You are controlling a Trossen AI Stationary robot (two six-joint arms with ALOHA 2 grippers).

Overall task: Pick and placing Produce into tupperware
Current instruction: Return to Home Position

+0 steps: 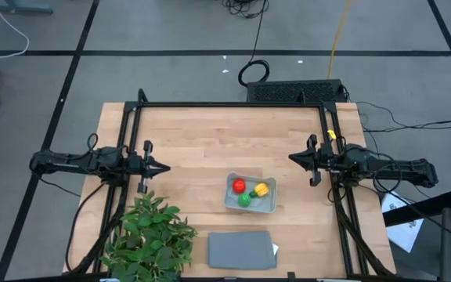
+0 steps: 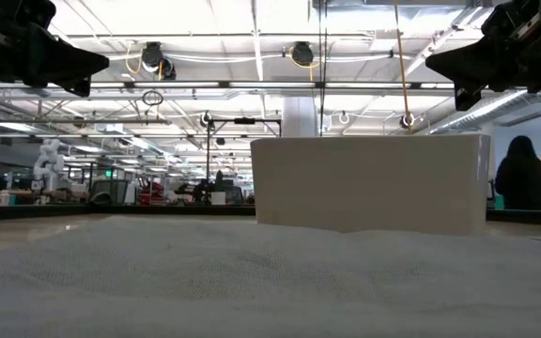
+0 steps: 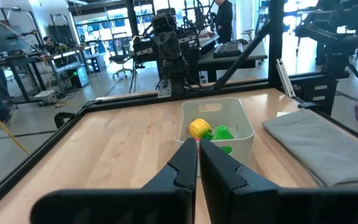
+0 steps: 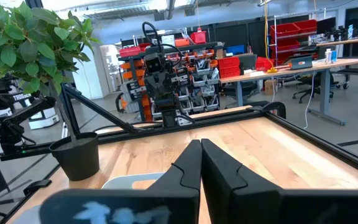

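The grey tupperware (image 1: 250,193) sits on the table between the two arms, nearer the near edge. Inside it lie the red round piece (image 1: 239,186), the green round piece (image 1: 244,200) and the yellow piece (image 1: 261,189). In the left wrist view the tupperware (image 3: 238,127) shows the yellow piece (image 3: 199,128) and the green piece (image 3: 222,132); the red one is hidden. My left gripper (image 1: 164,167) hovers shut at the table's left side, raised above it (image 3: 198,144). My right gripper (image 1: 294,157) hovers shut at the right side (image 4: 201,144). Neither touches anything.
A leafy potted plant (image 1: 151,236) stands at the near left corner. A flat opaque grey rectangle (image 1: 240,250) lies by the near edge, just in front of the tupperware. A black frame (image 1: 233,105) borders the table. In the low view a white box (image 2: 369,182) fills the middle.
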